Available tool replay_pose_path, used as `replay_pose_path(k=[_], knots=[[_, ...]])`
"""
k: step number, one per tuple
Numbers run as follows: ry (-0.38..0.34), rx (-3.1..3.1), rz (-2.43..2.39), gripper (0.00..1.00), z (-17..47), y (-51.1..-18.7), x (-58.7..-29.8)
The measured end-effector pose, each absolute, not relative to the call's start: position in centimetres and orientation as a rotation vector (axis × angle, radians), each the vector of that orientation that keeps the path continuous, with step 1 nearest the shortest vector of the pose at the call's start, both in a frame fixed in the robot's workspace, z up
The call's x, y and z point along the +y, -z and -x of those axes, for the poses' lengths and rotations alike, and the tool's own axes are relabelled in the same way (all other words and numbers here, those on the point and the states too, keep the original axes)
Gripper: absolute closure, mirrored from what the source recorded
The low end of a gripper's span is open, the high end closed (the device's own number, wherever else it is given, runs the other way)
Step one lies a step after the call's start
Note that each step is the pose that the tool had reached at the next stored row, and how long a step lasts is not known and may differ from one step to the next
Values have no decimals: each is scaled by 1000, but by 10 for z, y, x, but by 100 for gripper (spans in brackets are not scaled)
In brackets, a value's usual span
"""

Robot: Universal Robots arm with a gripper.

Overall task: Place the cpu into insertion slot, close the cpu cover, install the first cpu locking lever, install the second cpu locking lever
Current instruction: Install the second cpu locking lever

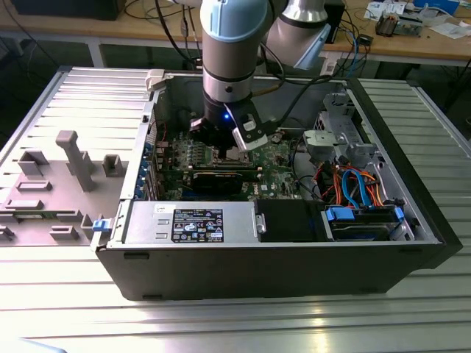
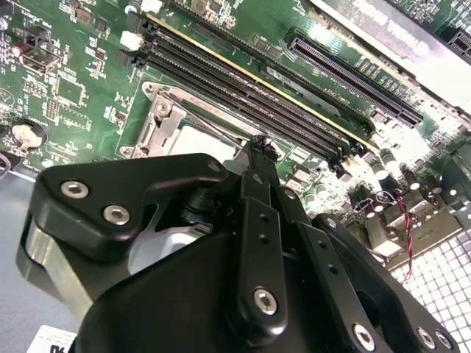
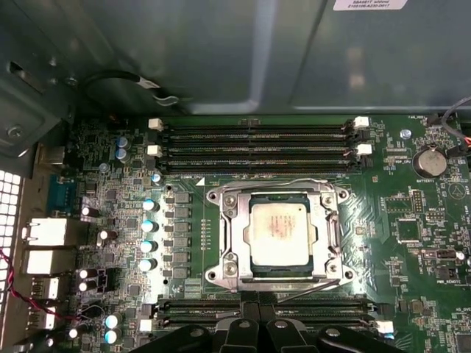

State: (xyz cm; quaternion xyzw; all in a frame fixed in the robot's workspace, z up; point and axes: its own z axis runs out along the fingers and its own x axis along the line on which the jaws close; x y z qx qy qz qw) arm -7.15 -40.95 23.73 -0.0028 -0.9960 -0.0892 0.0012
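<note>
The cpu (image 3: 278, 232), a silver square, lies flat in the insertion slot (image 3: 229, 273) on the green board. The cpu cover (image 3: 331, 232) lies down around it as a silver frame. One thin wire lever (image 3: 283, 181) runs along the cover's side toward the case wall. A second wire lever (image 3: 313, 287) lies at a slant on the side nearest my gripper (image 3: 259, 323). In the second wrist view my gripper (image 2: 262, 147) is shut, its tip right at the slot's rim (image 2: 158, 121). In the exterior view the gripper (image 1: 232, 151) hangs low inside the open computer case.
Long black memory slots (image 3: 257, 140) flank the socket on both sides. A black card (image 1: 221, 179) sits just in front of the gripper, and a power supply box (image 1: 191, 223) lies at the case front. Drive cage and coloured cables (image 1: 353, 184) fill the exterior view's right.
</note>
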Motion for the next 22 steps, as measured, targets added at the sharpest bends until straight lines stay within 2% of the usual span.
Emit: replay_pose_path(k=[8, 22], knots=[[285, -3118, -10, 89, 73, -235, -414], [338, -3111, -33, 89, 85, -220, -415]])
